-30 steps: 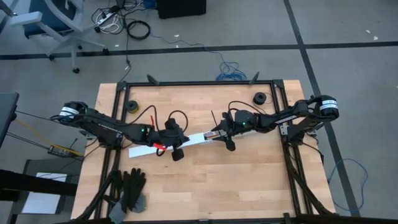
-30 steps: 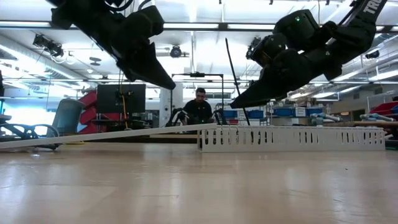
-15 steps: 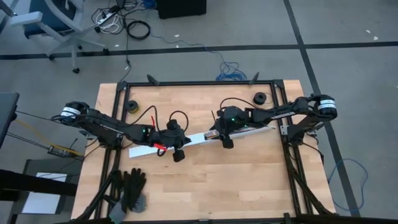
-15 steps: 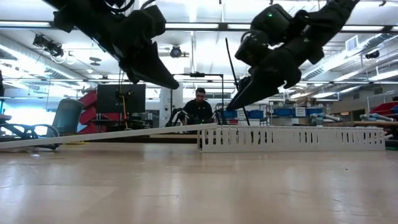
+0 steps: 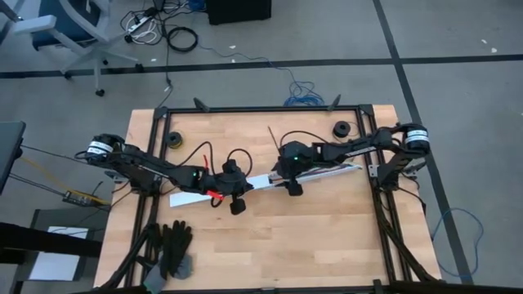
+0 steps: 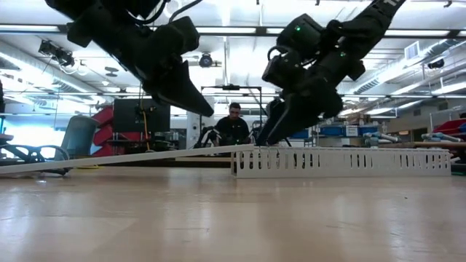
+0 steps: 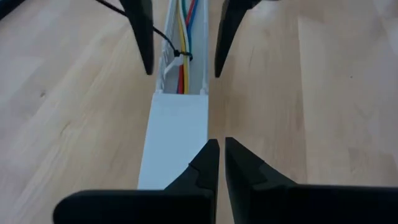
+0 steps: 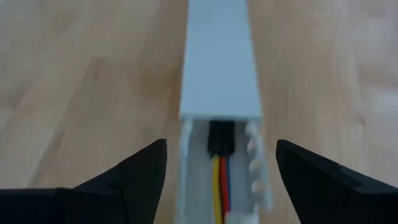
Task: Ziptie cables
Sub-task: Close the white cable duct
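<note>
- Several thin cables [image 7: 183, 46] lying inside white slotted channel [image 5: 327, 172], mid-worktop.
- Likely light, limp, slippery; best pinched near the tie.
- Right gripper [image 8: 214, 180] spread wide astride channel.
- Left gripper [image 7: 217, 168] pinched closed, empty.

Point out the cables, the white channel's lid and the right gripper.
cables [image 7: 183, 37], left wrist view, coloured strands in the channel.
lid [image 8: 217, 62], right wrist view, flat top.
right gripper [image 8: 217, 174], right wrist view, between open fingertips.

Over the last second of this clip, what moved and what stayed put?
The right gripper slid along the white channel toward the left arm, dropped lower and spread its fingers wide astride the channel's open part, over the cables. The left gripper eased slightly toward the front edge, fingers shut. Channel and its cover did not shift.
</note>
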You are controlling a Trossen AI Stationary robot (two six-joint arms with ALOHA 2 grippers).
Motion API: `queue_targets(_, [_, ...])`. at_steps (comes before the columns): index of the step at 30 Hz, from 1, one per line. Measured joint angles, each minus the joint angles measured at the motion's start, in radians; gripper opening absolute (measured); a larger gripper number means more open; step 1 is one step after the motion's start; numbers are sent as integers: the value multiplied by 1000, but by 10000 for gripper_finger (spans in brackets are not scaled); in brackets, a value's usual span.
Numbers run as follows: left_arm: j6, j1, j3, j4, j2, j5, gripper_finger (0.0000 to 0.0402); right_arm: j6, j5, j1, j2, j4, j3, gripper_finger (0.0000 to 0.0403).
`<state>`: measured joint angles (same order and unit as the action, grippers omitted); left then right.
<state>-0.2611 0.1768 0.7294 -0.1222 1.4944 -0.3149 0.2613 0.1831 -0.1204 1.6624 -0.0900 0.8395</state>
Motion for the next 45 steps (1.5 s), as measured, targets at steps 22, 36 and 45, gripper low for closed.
queue_targets(22, [-12, 0, 1, 18, 14, 1, 0, 33, -7, 5, 47, 22, 26, 218])
queue_targets(36, [-33, 0, 0, -25, 87, 40, 0, 28, -6, 5, 47, 24, 26, 216])
queue_targets(45, [-27, -8, 1, -45, 94, 39, 0, 26, -6, 5, 47, 24, 25, 215])
